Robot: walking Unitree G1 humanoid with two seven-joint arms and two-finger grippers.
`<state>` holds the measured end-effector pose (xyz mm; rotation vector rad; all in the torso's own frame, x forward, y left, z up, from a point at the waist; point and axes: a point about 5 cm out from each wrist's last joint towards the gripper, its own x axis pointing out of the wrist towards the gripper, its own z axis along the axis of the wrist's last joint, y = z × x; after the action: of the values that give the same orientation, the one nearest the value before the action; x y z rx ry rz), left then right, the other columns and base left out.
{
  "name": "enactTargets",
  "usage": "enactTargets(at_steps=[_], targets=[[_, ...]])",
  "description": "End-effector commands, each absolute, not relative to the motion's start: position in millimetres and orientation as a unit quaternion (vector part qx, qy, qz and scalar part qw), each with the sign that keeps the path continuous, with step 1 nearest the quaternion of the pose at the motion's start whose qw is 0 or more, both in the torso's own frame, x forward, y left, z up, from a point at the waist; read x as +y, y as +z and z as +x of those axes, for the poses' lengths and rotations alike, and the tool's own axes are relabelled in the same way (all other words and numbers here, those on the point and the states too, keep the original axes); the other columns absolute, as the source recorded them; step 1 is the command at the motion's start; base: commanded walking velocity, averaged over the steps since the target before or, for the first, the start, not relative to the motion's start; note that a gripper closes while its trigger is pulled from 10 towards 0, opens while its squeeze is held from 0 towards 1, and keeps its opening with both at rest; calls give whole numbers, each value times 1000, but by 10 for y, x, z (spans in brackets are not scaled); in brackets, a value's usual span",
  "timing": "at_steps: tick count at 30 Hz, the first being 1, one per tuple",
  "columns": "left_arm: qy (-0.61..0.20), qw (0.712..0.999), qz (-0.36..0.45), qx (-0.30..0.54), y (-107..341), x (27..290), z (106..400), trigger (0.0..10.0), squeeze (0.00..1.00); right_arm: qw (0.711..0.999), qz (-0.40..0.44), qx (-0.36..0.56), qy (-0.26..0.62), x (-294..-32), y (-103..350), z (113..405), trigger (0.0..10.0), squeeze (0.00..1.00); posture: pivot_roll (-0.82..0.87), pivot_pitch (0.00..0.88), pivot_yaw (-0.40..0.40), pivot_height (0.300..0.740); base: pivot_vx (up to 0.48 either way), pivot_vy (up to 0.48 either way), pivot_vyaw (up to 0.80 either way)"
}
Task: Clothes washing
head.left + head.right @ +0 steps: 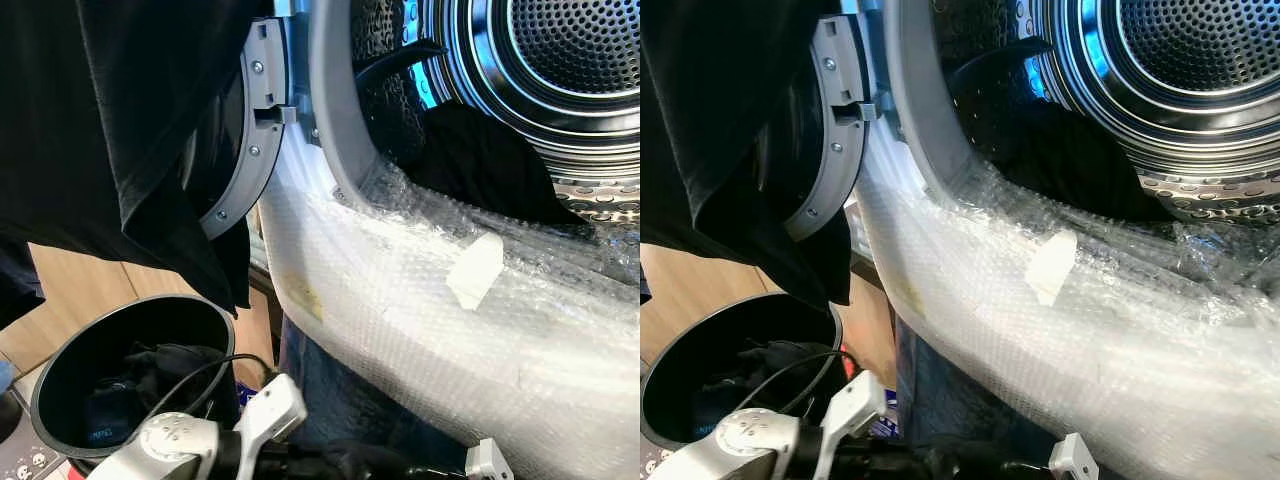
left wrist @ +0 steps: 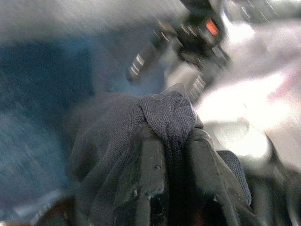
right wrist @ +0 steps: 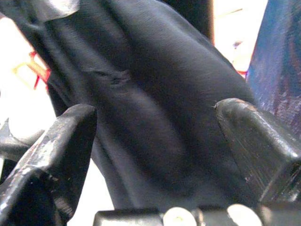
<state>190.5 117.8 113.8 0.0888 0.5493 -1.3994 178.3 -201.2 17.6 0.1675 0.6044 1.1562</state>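
A dark knit garment (image 2: 160,117) is pinched tight in the left end effector (image 2: 175,141), right end effector (image 3: 155,136) spread wide, so it's best lifted toward the drum (image 1: 560,70) at 1 o'clock.

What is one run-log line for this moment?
left gripper: shut on dark cloth | right gripper: open | washer drum: open | black bin: clothes inside

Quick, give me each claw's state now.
Left claw: shut on a dark knit cloth.
Right claw: open, fingers spread with a black garment between them.
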Motion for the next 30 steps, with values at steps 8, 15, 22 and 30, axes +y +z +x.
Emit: enactTargets(at_steps=[8, 15, 22, 30], targets=[[-714, 663, 60, 217, 1295, 998, 1835, 0, 0, 750, 46, 275, 600, -1866, 259, 1916, 10000, 0, 117, 0, -5, 740, 0, 0, 0], [-734, 645, 78, 198, 1332, 880, 1900, 0, 0, 717, 49, 275, 639, -1745, 233, 1890, 10000, 0, 113, 0, -12, 740, 0, 0, 0], [-727, 650, 91, 200, 1305, 903, 1981, 0, 0, 692, 35, 283, 663, -1759, 224, 1841, 10000, 278, 109, 0, -11, 740, 0, 0, 0], [-700, 685, 93, 179, 1247, 778, 2187, 0, 0, 676, 34, 269, 685, -1718, 265, 1844, 10000, 1000, 103, 0, -16, 740, 0, 0, 0]])
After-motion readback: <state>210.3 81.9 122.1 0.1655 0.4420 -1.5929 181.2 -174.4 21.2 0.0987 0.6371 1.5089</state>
